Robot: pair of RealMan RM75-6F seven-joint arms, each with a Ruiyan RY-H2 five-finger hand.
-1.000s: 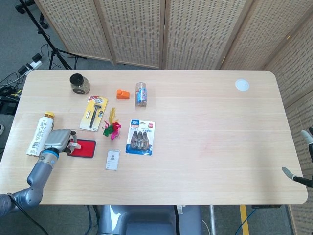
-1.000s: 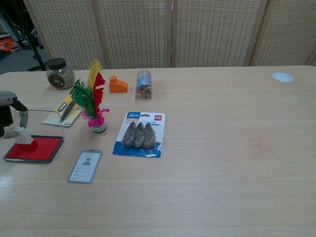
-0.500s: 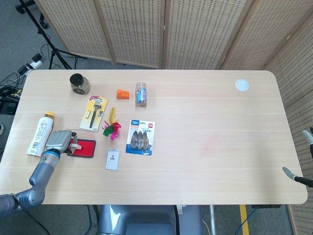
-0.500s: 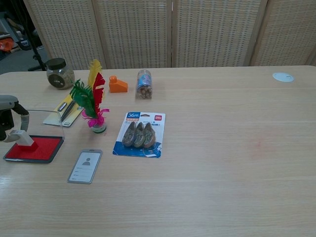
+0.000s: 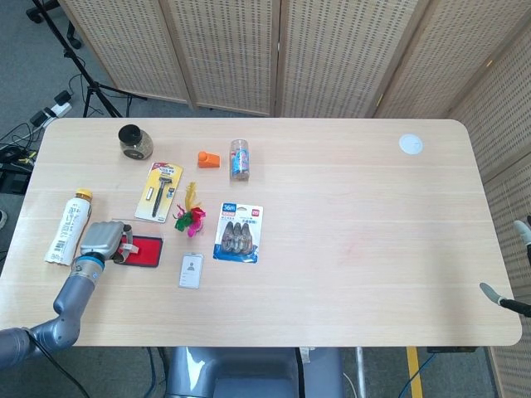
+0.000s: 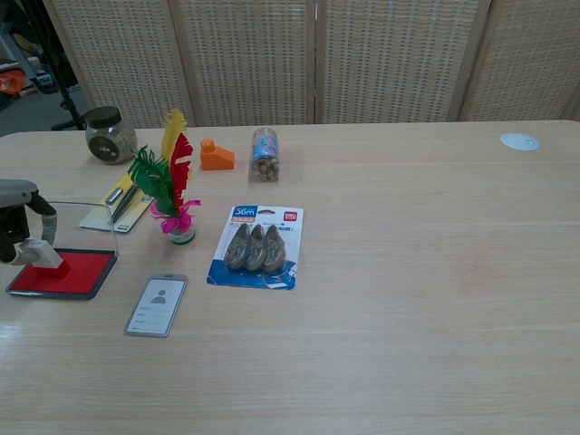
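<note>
My left hand [image 5: 101, 240] is sitting at the left end of the red stamp pad [image 5: 143, 251], near the front-left part of the table [image 5: 373, 207]. In the chest view my fingertips [image 6: 40, 253] are holding a small white stamp down on the pad's red surface at its left edge, and its clear lid is standing open behind them. My fingers are curling downward with a gap between them, and the small white stamp is being held. They are pinching it against the pad, though the hand is cut off by the frame edge there.

The pad is lying directly to the right of my palm, its long axis running left to right along the table, so it is extending away from my wrist toward the white card [image 5: 191, 270] and the feather shuttlecock [image 5: 190, 217]. The yellow-capped tube [image 5: 68, 229] is lying just to the left of my hand, its length pointing away from me toward the far edge.

My left hand is far nearer to the pad. My right hand [image 5: 508, 292] is showing only as a sliver at the table's right edge, well apart from everything, and its fingers are spread wide open.
</note>
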